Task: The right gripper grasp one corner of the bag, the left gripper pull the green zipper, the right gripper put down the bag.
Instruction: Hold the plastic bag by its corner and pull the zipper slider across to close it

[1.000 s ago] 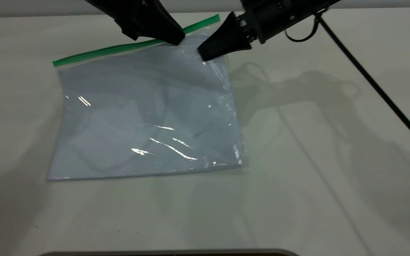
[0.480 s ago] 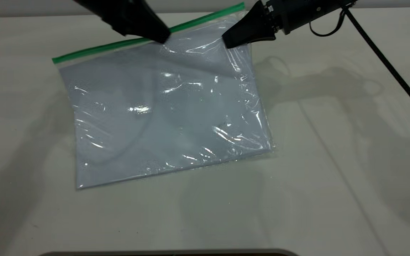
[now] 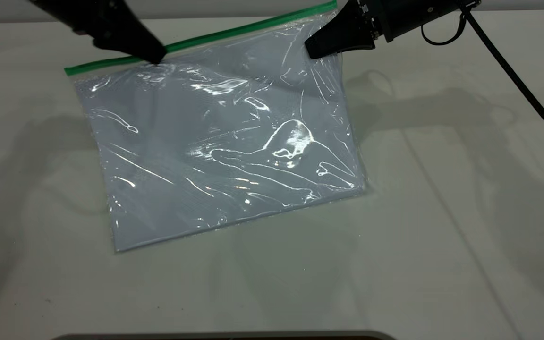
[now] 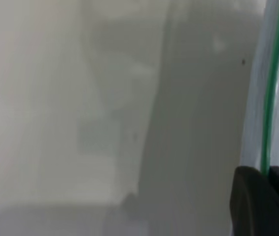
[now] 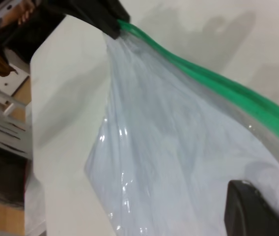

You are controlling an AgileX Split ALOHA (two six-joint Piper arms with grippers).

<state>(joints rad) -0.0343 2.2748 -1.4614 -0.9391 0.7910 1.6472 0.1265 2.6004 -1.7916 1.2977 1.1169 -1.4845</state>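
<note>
Left gripper [image 3: 156, 55] fingers clenched on green zipper [image 3: 215, 34] — pull straight along it; right gripper [image 3: 317, 48] fingers clamp the bag [image 3: 225, 146] corner taut.

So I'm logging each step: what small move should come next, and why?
Probably the left gripper should pull on along the green zipper to its left end. Green strip remains beyond its tips, and the right gripper holds the bag corner raised.

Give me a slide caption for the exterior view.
Right gripper holds the bag by its corner while left gripper pinches the green zipper near its far end.
</note>
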